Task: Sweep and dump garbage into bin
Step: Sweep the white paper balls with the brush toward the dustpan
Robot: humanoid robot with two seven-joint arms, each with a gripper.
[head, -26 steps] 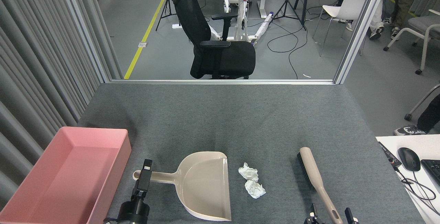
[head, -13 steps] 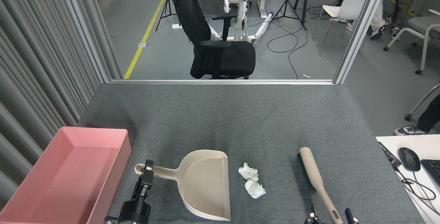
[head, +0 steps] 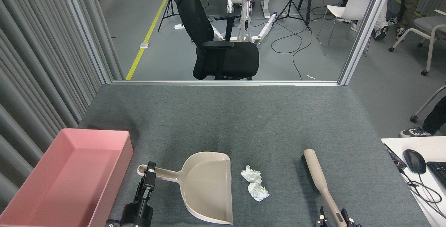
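Presently, head view, items on the grey felt-covered table point(head: 244, 115):

One large shallow rectangular pink plastic bin point(head: 66, 178), at the near left corner, nothing visible inside.

One beige plastic dustpan point(head: 205, 185) with a long handle pointing left, its open mouth facing right.

Two small crumpled white tissue-paper wads point(head: 255, 183), touching one another, lying on the felt just beside the dustpan's mouth, well apart from the bin.

One beige long-handled brush point(head: 318, 180), lying right of the wads, handle toward the near edge.

One left gripper point(head: 148, 180), black, at the dustpan handle's end; whether its jaws grip the handle cannot be told.

One right gripper point(head: 335, 216), at the bottom edge, its two jaws on either side of the brush handle's end, clamped or not cannot be told.

Beyond the table: one black office chair point(head: 216, 46).
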